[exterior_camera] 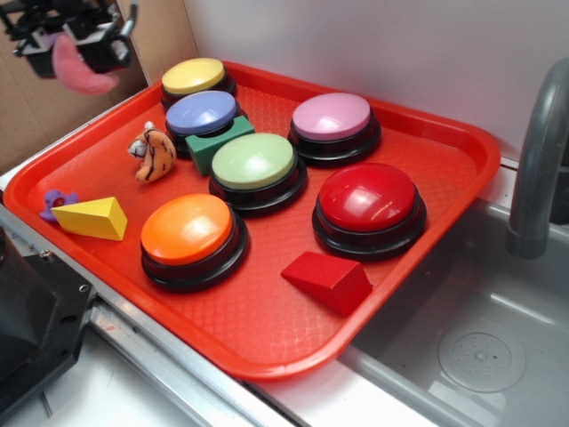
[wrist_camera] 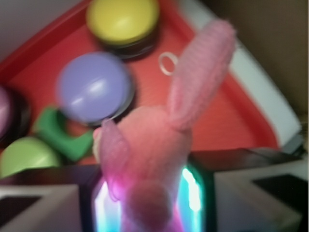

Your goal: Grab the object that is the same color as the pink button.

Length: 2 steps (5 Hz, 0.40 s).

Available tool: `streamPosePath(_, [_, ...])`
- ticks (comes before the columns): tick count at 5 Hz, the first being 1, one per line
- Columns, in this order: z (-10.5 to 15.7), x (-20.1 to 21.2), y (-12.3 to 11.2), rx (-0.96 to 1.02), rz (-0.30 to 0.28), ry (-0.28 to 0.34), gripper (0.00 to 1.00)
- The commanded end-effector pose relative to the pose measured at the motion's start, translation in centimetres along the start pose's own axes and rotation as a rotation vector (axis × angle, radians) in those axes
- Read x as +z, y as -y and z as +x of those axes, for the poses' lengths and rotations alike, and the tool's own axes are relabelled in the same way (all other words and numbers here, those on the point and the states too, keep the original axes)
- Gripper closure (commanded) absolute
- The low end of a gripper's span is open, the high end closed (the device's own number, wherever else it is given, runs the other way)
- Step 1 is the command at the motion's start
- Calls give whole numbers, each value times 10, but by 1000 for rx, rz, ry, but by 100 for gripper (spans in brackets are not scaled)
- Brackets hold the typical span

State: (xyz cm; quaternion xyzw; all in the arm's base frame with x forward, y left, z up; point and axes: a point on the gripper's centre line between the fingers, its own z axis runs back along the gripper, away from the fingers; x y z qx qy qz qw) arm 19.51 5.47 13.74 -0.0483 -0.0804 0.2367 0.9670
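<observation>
In the upper left corner of the exterior view, the black gripper (exterior_camera: pixel 84 49) hung above the far left edge of the ribbed red plastic tray (exterior_camera: pixel 267 334), cut off by the frame so that little of the arm above it showed. The small fuzzy pink plush toy (exterior_camera: pixel 78 71) drooped from it, clear of the tray. The wrist view was blurred, yet it showed the plush toy (wrist_camera: pixel 154 159) pinched between the two fingers (wrist_camera: pixel 104 208), which glowed at their inner edges and stood closed against its sides; one long pink ear rose toward the upper right of the frame and a small white loop (wrist_camera: pixel 167 63) showed beside it. The toy hid most of what lay under it. The round dome button with the pale pink top and black base (exterior_camera: pixel 332 118) sat at the far middle of the tray, and only its edge entered the wrist view at the left border. Near the tray's left side lay the orange striped tiger plush (exterior_camera: pixel 154 154), the yellow wedge block (exterior_camera: pixel 92 217) and, half hidden behind the wedge, the small purple flower-like toy (exterior_camera: pixel 55 201).
</observation>
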Motion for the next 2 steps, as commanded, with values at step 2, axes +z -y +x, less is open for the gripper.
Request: streamPosePath(2, [-19,13,37,-333,-21,-113,100])
